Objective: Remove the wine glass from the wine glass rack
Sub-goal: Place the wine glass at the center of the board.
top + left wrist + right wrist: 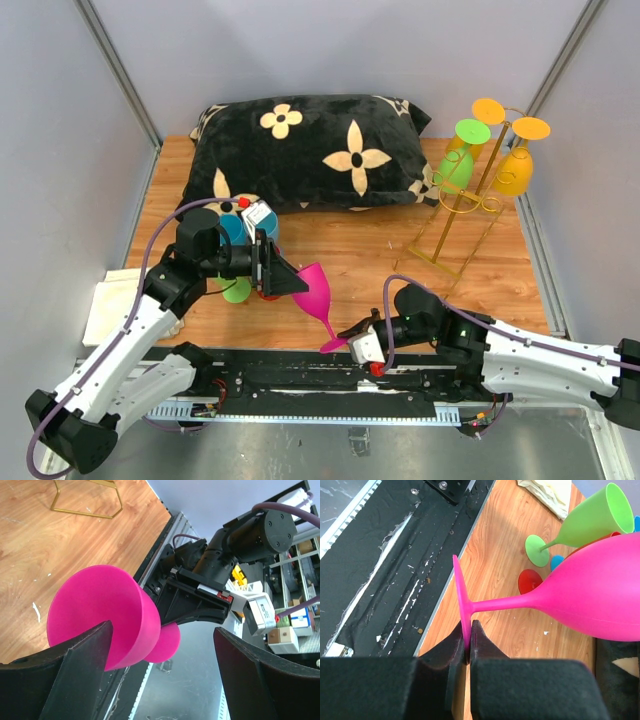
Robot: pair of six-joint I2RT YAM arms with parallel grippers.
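Over the wooden table point(370, 255), well apart from the wine glass rack point(478, 190), your right gripper point(468, 632) pinches the pink wine glass point(316, 292) by its foot rim while your left gripper point(165, 647) gapes around the bowl, which looks light, stiff and slippery: hold it there.

Robotics lab booth: grey partition walls point(60, 120), cluttered equipment shelves point(304, 611) beyond.

Hot-pink wine glass point(316, 288); gold rack point(470, 197) hung with a green glass point(456, 168) and two orange glasses point(513, 170); black pillow point(300, 150) with cream flowers; honey-brown wooden table point(370, 250).
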